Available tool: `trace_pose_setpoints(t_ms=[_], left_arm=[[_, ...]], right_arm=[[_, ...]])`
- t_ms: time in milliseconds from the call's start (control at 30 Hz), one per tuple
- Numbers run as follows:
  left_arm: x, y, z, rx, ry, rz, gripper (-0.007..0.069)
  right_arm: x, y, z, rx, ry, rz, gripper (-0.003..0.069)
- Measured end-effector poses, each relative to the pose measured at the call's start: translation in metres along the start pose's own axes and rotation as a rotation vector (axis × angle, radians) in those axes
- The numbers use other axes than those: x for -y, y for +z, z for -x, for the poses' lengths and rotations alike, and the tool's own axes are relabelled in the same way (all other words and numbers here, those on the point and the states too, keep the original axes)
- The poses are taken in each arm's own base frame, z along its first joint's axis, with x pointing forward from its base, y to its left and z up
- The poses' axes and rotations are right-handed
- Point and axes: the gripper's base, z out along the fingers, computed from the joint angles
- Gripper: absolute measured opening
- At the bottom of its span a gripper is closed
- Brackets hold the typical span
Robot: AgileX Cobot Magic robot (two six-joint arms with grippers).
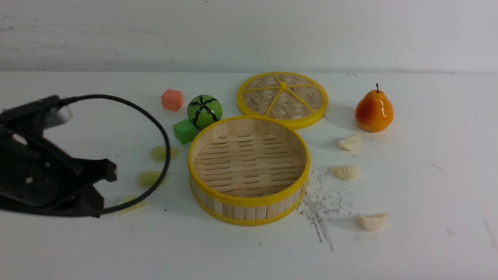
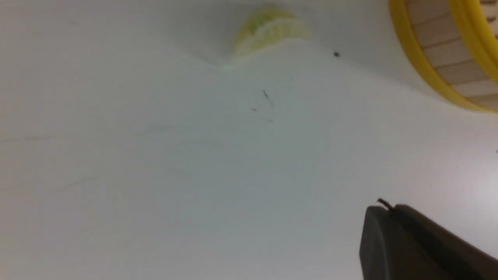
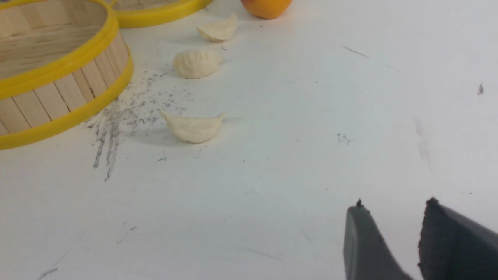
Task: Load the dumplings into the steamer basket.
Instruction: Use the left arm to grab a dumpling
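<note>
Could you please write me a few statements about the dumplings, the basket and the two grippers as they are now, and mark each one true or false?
1. The round bamboo steamer basket with yellow rims holds no dumplings. True.
2. The three cream-white pleated dumplings lie to the basket's left. False: they lie on the white table to its right; the three pale green dumplings lie to its left.
3. The glossy orange pear stands upright. True.
4. The right gripper is clamped on a dumpling. False: its jaws stand apart with nothing between them.
5. The left gripper is wide open. False: it is shut and holds nothing.
</note>
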Motion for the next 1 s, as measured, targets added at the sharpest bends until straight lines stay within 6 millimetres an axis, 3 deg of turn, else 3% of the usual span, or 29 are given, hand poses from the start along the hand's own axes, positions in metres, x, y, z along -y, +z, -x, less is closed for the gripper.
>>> trace_pose_setpoints(t_ms=[133, 333, 500, 700, 867, 900, 933, 967, 1000], left_arm=[[0.003, 0.017, 0.024, -0.037, -0.004, -0.014, -0.0012], [0.008, 0.011, 0.058, 0.056, 0.044, 0.009, -0.0012], [0.018, -0.005, 0.117, 0.200, 0.065, 0.060, -0.0012], [0.023, 0.013, 0.149, 0.177, 0.148, 0.113, 0.0006], [0.037, 0.047, 0.162, 0.133, 0.344, 0.150, 0.0178], [0.042, 0.059, 0.164, 0.128, 0.422, 0.163, 0.0267], [0.043, 0.061, 0.164, 0.124, 0.431, 0.162, 0.0267], [0.045, 0.080, 0.165, 0.115, 0.529, 0.190, 0.0384], [0.045, 0.088, 0.165, 0.111, 0.564, 0.203, 0.0412]], right_arm=[[0.000, 0.000, 0.000, 0.000, 0.000, 0.000, 0.0219], [0.000, 0.000, 0.000, 0.000, 0.000, 0.000, 0.0220], [0.000, 0.000, 0.000, 0.000, 0.000, 0.000, 0.0229], [0.000, 0.000, 0.000, 0.000, 0.000, 0.000, 0.0237], [0.000, 0.000, 0.000, 0.000, 0.000, 0.000, 0.0237], [0.000, 0.000, 0.000, 0.000, 0.000, 0.000, 0.0237], [0.000, 0.000, 0.000, 0.000, 0.000, 0.000, 0.0237], [0.000, 0.000, 0.000, 0.000, 0.000, 0.000, 0.0237], [0.000, 0.000, 0.000, 0.000, 0.000, 0.000, 0.0237]])
